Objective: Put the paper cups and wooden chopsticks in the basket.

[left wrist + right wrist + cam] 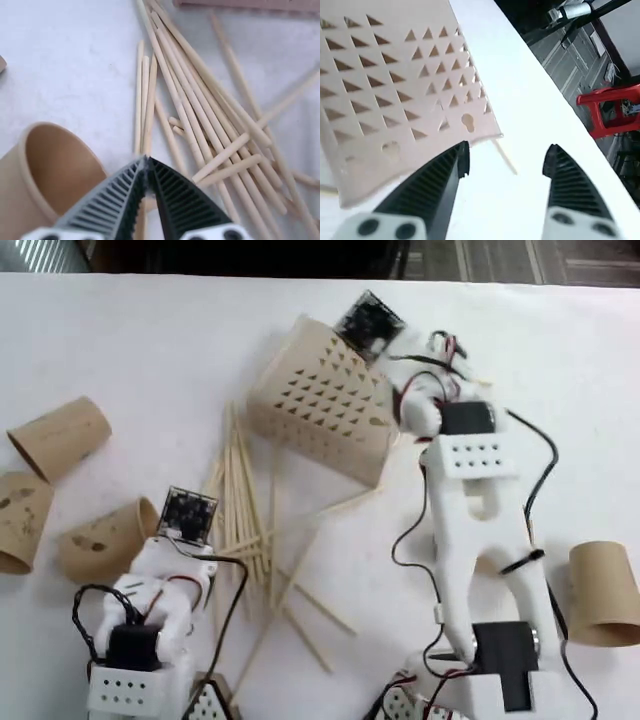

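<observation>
Tabletop (150, 350): white, matte, slightly mottled.

Basket (320, 400): one, centre-far. Pale beige, stiff, flat-walled and boxy. It sits tipped over, with a wall punched in rows of small triangles facing up. Two keyhole-shaped slots sit near that wall's edge.

Paper cups: five, plain brown paper, tapered tubes, four seen lying on their sides.
- Three are grouped at the left: far cup (60, 437), edge cup (20, 520) and near cup (105, 538).
- The near cup's round open mouth lies just beside the left gripper.
- The other two are at the right, near side, one beside the right arm and one mostly hidden under it.

Chopsticks (245, 510): thin round sticks of light bare wood, in a loose crossed heap at the centre, just near and left of the basket. A few strays lie nearer and to the right. They overlap too much for a sure count. One stick (504, 154) pokes out from under the basket's edge.

Left gripper (147, 165): black ribbed jaws pressed together, over the left edge of the heap.

Right gripper (509, 147): black ribbed jaws spread wide apart, just beside the basket's right end, holding nothing.
</observation>
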### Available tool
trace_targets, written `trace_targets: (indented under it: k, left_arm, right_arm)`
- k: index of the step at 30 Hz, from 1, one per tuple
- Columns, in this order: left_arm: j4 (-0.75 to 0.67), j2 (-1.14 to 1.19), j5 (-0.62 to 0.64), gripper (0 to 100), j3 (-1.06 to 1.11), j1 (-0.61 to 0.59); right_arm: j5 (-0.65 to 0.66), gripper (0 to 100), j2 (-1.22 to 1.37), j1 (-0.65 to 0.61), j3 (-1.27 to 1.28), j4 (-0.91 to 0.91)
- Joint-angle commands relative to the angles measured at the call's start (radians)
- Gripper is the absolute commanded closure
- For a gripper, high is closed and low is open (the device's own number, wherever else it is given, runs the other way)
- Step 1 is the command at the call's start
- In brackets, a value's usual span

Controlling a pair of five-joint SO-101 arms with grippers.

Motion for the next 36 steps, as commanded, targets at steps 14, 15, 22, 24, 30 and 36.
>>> trace_targets:
  k: [14, 15, 22, 24, 30, 36]
  left_arm:
    - [-0.021, -0.008, -0.005, 98, -0.005, 0.001]
    - [-0.021, -0.008, -0.005, 98, -0.005, 0.001]
    - [-0.021, -0.008, -0.005, 98, -0.005, 0.001]
    - [-0.021, -0.008, -0.005, 98, -0.005, 0.001]
    - [-0.021, -0.008, -0.005, 98, -0.005, 0.001]
    - [-0.021, -0.008, -0.005, 98, -0.005, 0.001]
  right_arm:
    - [0.391, 76.5, -0.041, 0.012, 0.404, -0.34]
    - [0.391, 76.5, -0.041, 0.008, 0.423, -0.375]
    - [0.37, 76.8, -0.042, -0.018, 0.523, -0.532]
    - [0.292, 76.8, -0.048, -0.042, 0.548, -0.581]
    - [0.176, 80.2, -0.039, -0.116, 0.621, -0.734]
    - [0.129, 96.7, -0.048, -0.137, 0.66, -0.865]
